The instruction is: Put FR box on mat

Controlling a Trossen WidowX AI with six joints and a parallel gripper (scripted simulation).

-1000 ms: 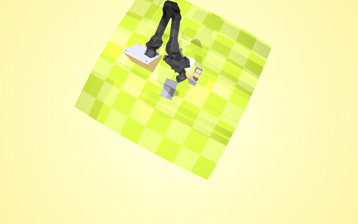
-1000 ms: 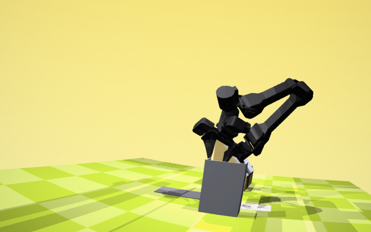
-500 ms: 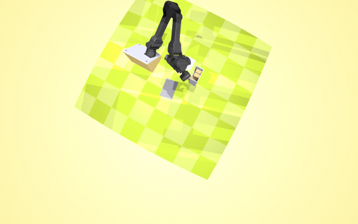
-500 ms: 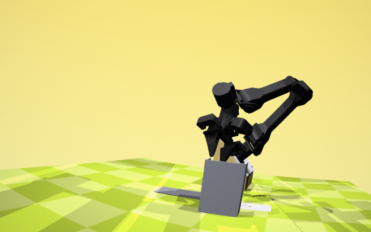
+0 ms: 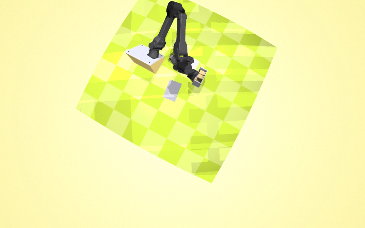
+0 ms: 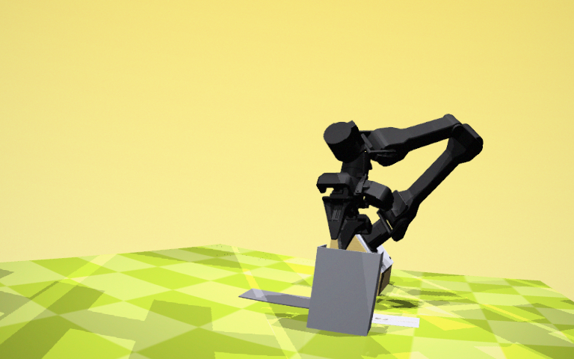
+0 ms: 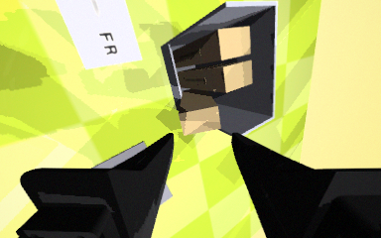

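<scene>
the pincer (image 5: 196,78) (image 6: 337,243) (image 7: 202,138) is released, its fingers parted with nothing gripped between them, and it points down at the bin (image 5: 197,84) (image 6: 343,292) (image 7: 275,59). in the wrist view the bin sits at one o'clock. two tan boxes, the upper box (image 7: 234,43) and the middle box (image 7: 238,76), stand side by side in it, while the third box (image 7: 199,120) shows at the bin's seven o'clock corner, framed in the gap beyond the fingertips. no code is readable on any box, so she cannot tell which is the fr one; the task's box is among these three, off the mat.

from above, the grey mat (image 5: 172,90) (image 6: 273,297) (image 7: 121,155) lies flat at eight o'clock from the bin, with shadow across part of it. a white card (image 5: 196,63) (image 6: 397,321) (image 7: 99,30), lettered "fr", lies at eleven o'clock from the bin. the arm's base plate (image 5: 131,51) is further off, toward ten o'clock.
</scene>
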